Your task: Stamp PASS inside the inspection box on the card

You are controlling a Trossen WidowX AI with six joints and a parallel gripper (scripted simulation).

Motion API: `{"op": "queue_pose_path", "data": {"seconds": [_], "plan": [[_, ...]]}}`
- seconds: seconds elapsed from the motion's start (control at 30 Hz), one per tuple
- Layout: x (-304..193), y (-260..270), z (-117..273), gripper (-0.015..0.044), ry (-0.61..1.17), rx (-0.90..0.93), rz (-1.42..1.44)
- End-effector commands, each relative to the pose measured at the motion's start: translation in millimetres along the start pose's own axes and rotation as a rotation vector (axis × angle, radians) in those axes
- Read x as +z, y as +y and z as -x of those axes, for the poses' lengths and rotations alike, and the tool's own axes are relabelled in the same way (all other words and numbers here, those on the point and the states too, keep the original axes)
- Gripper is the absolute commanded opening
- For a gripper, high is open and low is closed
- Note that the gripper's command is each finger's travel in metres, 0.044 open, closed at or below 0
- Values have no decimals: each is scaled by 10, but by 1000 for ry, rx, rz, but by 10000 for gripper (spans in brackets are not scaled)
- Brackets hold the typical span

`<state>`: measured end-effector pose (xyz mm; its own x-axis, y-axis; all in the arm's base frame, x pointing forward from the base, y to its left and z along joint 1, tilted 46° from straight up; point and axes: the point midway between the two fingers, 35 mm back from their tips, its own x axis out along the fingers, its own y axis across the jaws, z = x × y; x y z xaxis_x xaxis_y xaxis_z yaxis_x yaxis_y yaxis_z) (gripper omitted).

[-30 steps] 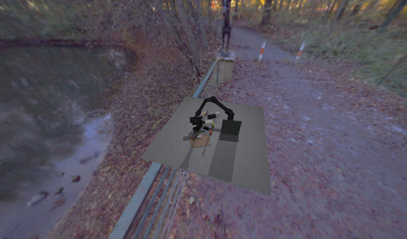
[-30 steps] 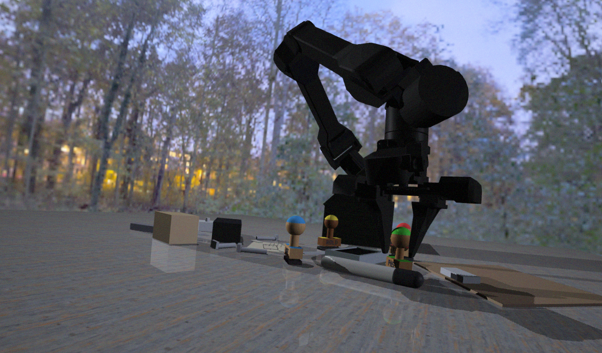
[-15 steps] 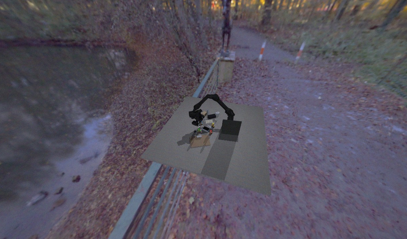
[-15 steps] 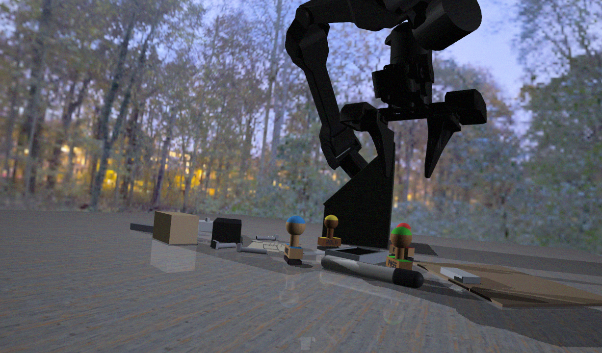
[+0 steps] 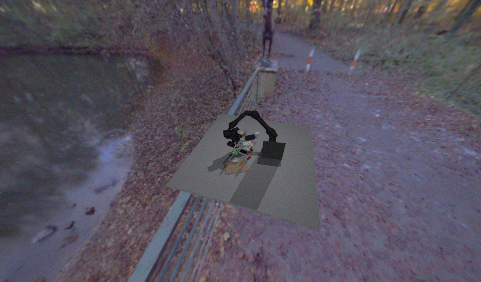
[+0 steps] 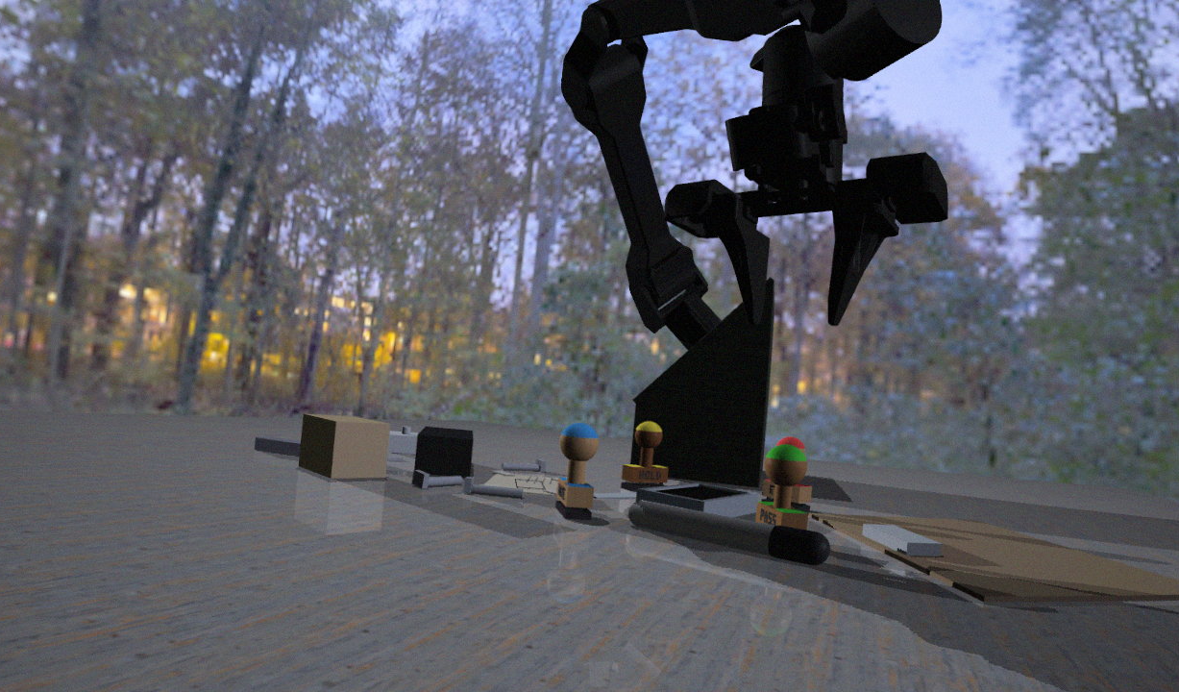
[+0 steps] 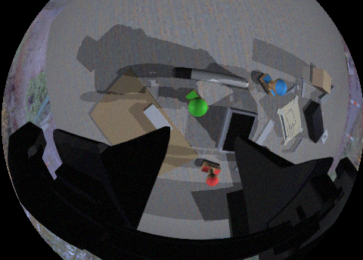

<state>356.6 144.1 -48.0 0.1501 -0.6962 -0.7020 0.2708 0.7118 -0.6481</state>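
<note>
The PASS stamp [image 6: 785, 481] [image 7: 197, 106], with a green-topped knob, stands upright on the bench between the marker and the brown board. My gripper [image 6: 795, 320] [image 7: 204, 136] is open and empty, high above the stamps, with its fingers wide apart. The ink pad [image 6: 700, 496] [image 7: 239, 129] lies open, its dark pad in a grey tray, beside the PASS stamp. The card [image 6: 524, 482] [image 7: 290, 120] lies past the pad with printed lines on it. Whether its box holds a print is too small to tell.
A marker [image 6: 704, 527] [image 7: 215, 78] lies beside the PASS stamp. The blue-topped stamp [image 6: 578, 447] [image 7: 280, 87], red-topped stamp [image 7: 212, 180] and yellow-topped HOLD stamp [image 6: 647, 473] stand around the pad. A brown board [image 6: 1031, 559] [image 7: 113, 116] bears a white block [image 6: 900, 539] [image 7: 156, 116]. A tan block [image 6: 343, 445] [image 7: 321, 80] stands beyond the card.
</note>
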Motion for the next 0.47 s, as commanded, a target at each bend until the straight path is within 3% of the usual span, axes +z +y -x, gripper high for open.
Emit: {"op": "queue_pose_path", "data": {"seconds": [0.0, 0.43], "plan": [[-3, -1, 6, 259, 3, 2, -5], [0, -1, 1, 259, 0, 0, 0]]}}
